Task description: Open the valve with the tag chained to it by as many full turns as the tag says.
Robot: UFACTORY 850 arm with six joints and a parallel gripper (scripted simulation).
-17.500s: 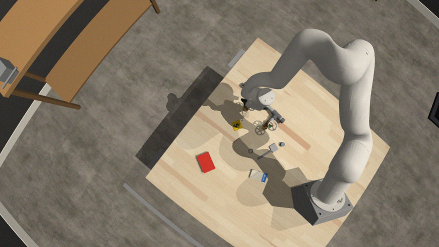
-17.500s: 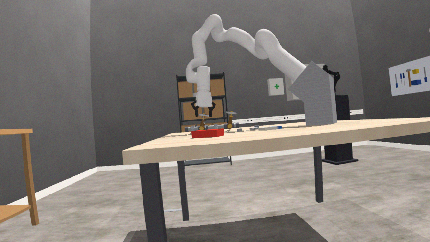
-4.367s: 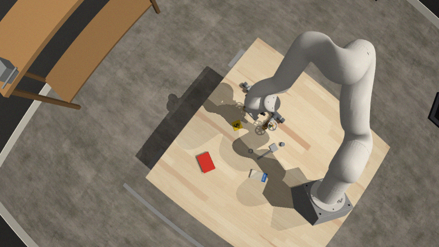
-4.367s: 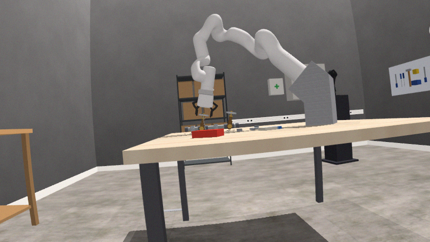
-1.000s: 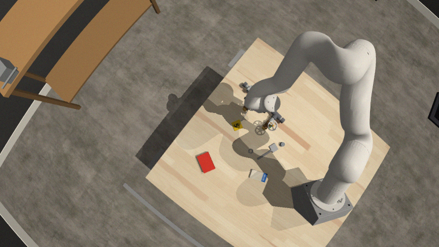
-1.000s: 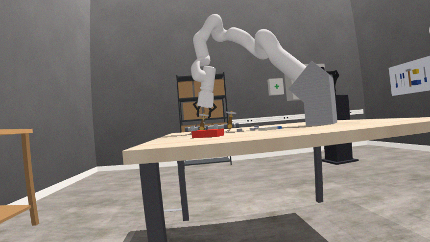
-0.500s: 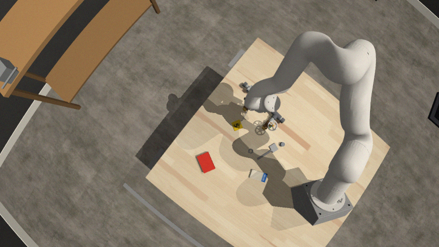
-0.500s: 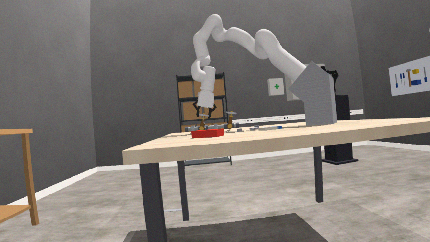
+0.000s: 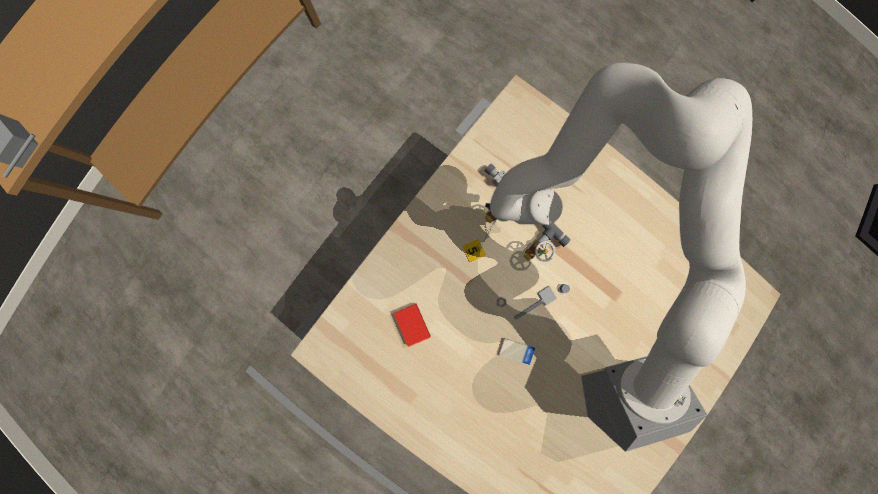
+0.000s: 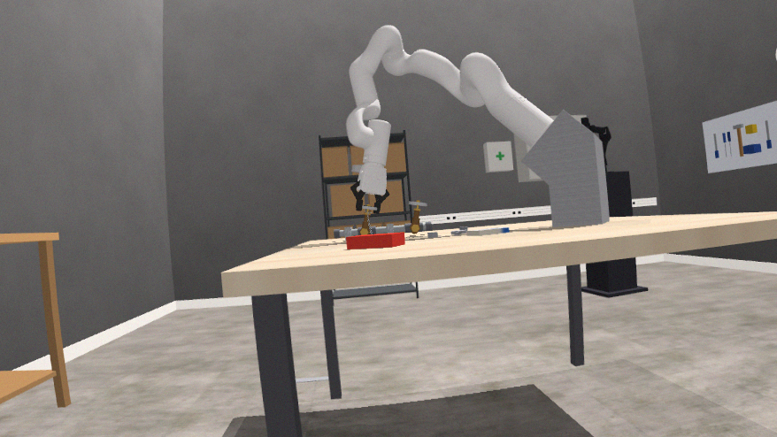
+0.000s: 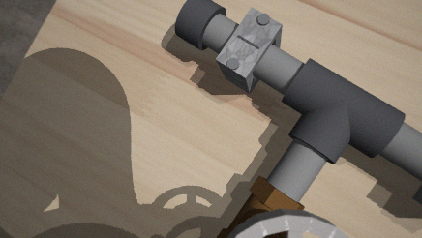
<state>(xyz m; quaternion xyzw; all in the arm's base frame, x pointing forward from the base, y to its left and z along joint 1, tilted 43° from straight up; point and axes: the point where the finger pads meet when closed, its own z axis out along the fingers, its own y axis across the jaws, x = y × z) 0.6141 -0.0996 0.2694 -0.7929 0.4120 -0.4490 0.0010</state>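
Note:
A grey pipe (image 11: pixel 271 60) lies on the wooden table (image 9: pixel 380 368) and carries two brass valves. The left valve's handwheel (image 10: pixel 369 209) (image 11: pixel 290 227) sits on a brass stem (image 11: pixel 268 198) near a dark tee fitting (image 11: pixel 339 121). A yellow tag (image 9: pixel 472 250) lies beside this valve, with a thin chain running toward it; its numeral is too small to read. My gripper (image 10: pixel 370 206) points straight down and is shut on this handwheel; the wrist hides it in the overhead view. The second valve (image 9: pixel 544 250) (image 10: pixel 416 206) stands free to the right.
A red block (image 9: pixel 411 324) (image 10: pixel 375 241) lies toward the table's front. A small hammer (image 9: pixel 536 302), a nut (image 9: pixel 501 301), a grey cylinder (image 9: pixel 563 288) and a white-and-blue box (image 9: pixel 515 351) lie between the valves and the robot base (image 9: pixel 644 405). A clamp (image 11: pixel 248 45) holds the pipe.

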